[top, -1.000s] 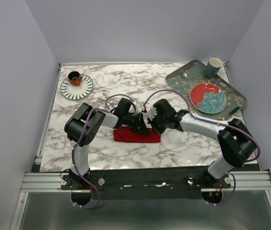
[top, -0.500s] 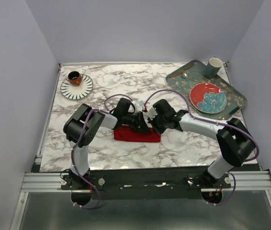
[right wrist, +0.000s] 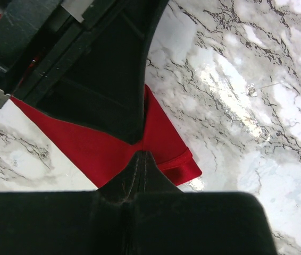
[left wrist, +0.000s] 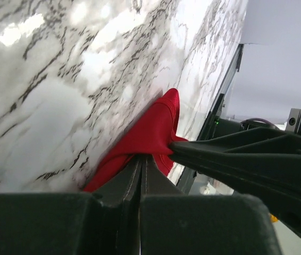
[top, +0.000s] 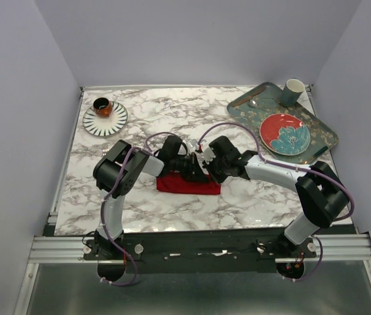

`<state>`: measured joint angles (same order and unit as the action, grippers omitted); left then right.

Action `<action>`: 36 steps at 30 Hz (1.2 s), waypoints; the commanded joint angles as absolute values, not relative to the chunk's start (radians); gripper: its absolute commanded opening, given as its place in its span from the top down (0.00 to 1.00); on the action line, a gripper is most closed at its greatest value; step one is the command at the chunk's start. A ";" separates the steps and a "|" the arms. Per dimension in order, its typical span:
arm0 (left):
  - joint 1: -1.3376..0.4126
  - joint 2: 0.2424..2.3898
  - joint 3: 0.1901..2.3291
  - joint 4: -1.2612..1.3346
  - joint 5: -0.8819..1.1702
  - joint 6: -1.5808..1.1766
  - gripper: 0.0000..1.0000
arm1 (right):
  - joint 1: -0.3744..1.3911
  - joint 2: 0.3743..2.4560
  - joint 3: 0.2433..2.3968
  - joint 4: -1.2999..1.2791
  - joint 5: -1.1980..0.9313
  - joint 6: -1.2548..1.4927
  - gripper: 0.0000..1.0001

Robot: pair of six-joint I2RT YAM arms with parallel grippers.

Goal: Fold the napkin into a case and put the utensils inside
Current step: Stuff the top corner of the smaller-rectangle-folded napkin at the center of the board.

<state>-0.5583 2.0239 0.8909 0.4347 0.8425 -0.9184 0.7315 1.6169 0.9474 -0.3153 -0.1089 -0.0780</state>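
The napkin (top: 187, 185) lies as a narrow red strip in the middle of the marble table (top: 251, 197). Both grippers meet tip to tip over its far edge. My left gripper (top: 195, 172) comes in from the left and is shut, with red cloth (left wrist: 150, 130) gathered at its tip (left wrist: 142, 158). My right gripper (top: 206, 172) comes from the right and is shut, its tip (right wrist: 141, 153) on the cloth (right wrist: 100, 151); the fabric puckers at its fingers (left wrist: 235, 159). A slim fork (top: 105, 149) shows beside the left arm's elbow. A thin gold spoon (top: 253, 102) lies on the tray.
A teal tray (top: 326, 131) at the back right carries a round red patterned plate (top: 284, 134) and a pale cup (top: 293, 91). A striped saucer (top: 105, 119) with a small dark cup (top: 102, 106) stands at the back left. Grey walls close in the table.
The left arm's elbow has swung slightly right and away, uncovering the fork. The left jaws have closed on the cloth. The napkin and the right arm have stayed where they were.
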 commanded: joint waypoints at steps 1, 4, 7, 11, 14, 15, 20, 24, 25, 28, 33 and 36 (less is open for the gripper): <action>-0.568 2.074 0.916 0.361 0.764 -0.897 0.94 | 0.736 1.631 0.980 -0.325 -0.127 -0.067 0.99; -0.575 2.066 0.922 0.359 0.756 -0.878 0.94 | 0.736 1.649 0.992 -0.336 -0.143 -0.080 0.99; -0.577 2.046 0.930 0.370 0.768 -0.867 0.92 | 0.738 1.667 1.005 -0.353 -0.149 -0.086 0.99; -0.566 1.996 0.924 0.345 0.796 -0.821 0.85 | 0.736 1.681 1.011 -0.365 -0.127 -0.089 0.99; -0.529 1.913 0.916 0.237 0.801 -0.724 0.73 | 0.738 1.678 1.008 -0.376 -0.100 -0.094 0.99; -0.517 1.872 0.911 0.174 0.804 -0.665 0.70 | 0.736 1.677 1.003 -0.377 -0.101 -0.100 0.99; -0.416 1.787 0.903 0.002 0.834 -0.514 0.58 | 0.736 1.681 1.002 -0.382 -0.124 -0.120 0.99; -0.327 1.731 0.963 -0.241 0.854 -0.289 0.55 | 0.738 1.690 1.008 -0.388 -0.178 -0.162 0.97; -0.305 1.721 0.979 -0.289 0.867 -0.228 0.54 | 0.736 1.690 1.008 -0.393 -0.184 -0.169 0.96; -0.210 1.697 1.054 -0.489 0.912 0.056 0.53 | 0.738 1.678 1.003 -0.396 -0.221 -0.202 0.89; -0.135 1.640 1.123 -0.760 0.924 0.572 0.51 | 0.736 1.658 1.043 -0.442 -0.267 -0.184 0.66; -0.133 1.594 1.124 -0.830 0.891 0.778 0.50 | 0.732 1.634 1.084 -0.474 -0.278 -0.167 0.53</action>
<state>-0.1295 1.6798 1.1023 -0.5617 0.8768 0.2634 0.7315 1.6756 1.0107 -0.4110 -0.2237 -0.1814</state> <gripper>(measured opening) 0.489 0.398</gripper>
